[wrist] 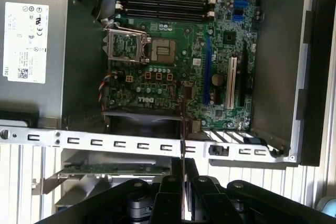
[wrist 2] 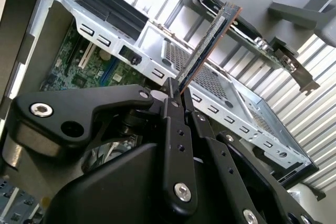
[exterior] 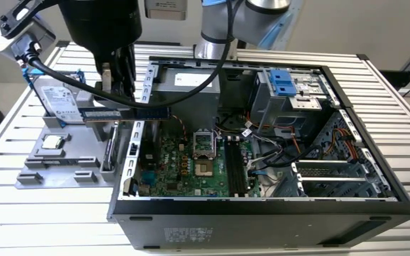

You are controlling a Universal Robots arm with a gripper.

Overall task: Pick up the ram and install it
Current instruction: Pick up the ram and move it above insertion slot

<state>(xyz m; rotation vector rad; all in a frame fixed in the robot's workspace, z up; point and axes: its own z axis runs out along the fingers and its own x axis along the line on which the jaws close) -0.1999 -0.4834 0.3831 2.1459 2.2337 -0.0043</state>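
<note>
While aloft, ram (exterior: 123, 113) above case rail (exterior: 147, 80)

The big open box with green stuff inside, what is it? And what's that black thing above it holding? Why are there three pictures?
The box is a computer case with its side off; the green part is its main board. It lies on a metal table. One picture comes from a camera off to the side. The other two come from cameras riding on the robot arm, looking past its pincer. The pincer is shut on the ram, a thin blue memory stick, near the case's edge. Beside the case, a grey tray carries a hard drive and a small square chip.
</note>
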